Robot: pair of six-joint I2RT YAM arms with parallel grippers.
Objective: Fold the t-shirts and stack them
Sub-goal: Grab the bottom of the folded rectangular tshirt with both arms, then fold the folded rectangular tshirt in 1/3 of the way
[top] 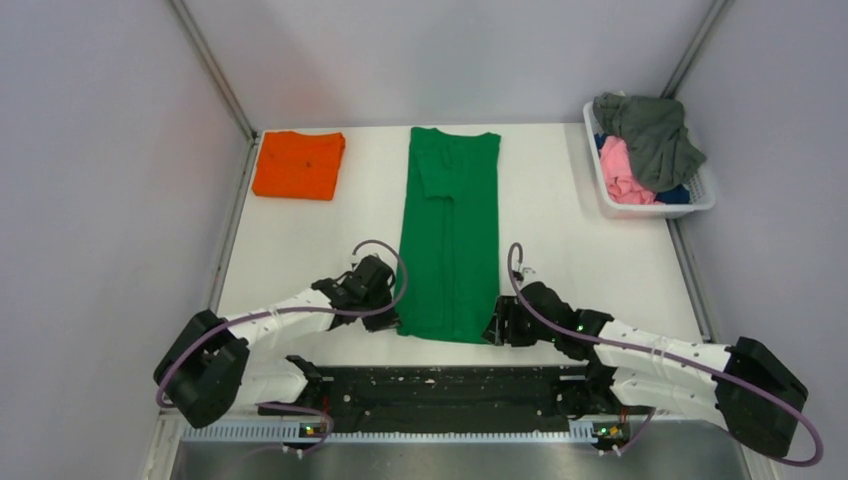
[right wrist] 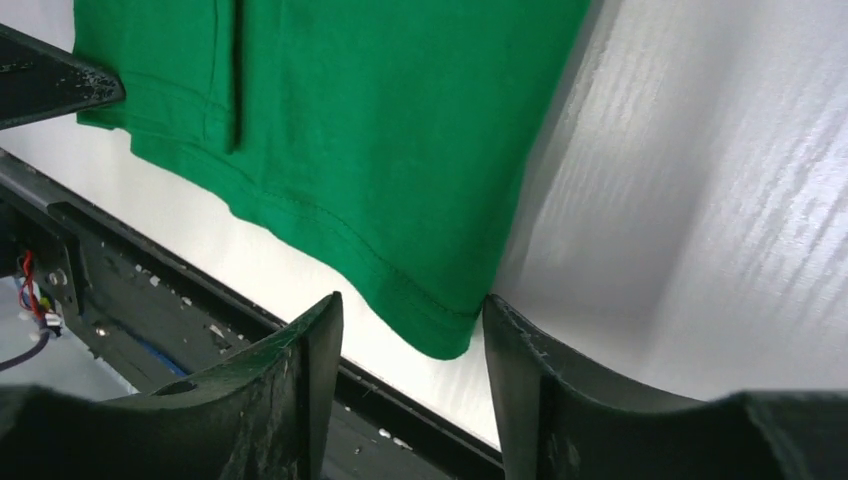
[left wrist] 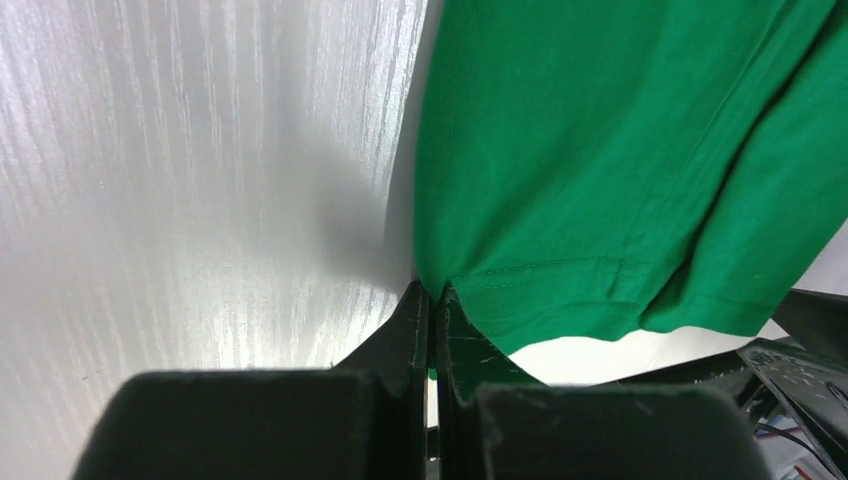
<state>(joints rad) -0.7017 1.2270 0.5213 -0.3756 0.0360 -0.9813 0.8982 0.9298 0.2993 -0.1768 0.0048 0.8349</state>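
Observation:
A bright green t-shirt [top: 448, 235], folded lengthwise into a long strip, lies down the middle of the white table [top: 570, 250]. My left gripper [top: 392, 322] is at its near left corner. In the left wrist view the gripper [left wrist: 432, 295] is shut on the hem corner of the green t-shirt [left wrist: 600, 150]. My right gripper [top: 495, 330] is at the near right corner. There the gripper [right wrist: 412, 300] is open, with the hem corner of the green t-shirt [right wrist: 380, 120] between its fingers, the cloth touching the right one. An orange t-shirt [top: 298, 164] lies folded at the back left.
A white plastic basket [top: 655, 205] stands at the back right with grey [top: 655, 135], pink [top: 620, 170] and blue clothes heaped in it. A black rail [top: 450, 385] runs along the table's near edge between the arm bases. Grey walls enclose the table on three sides.

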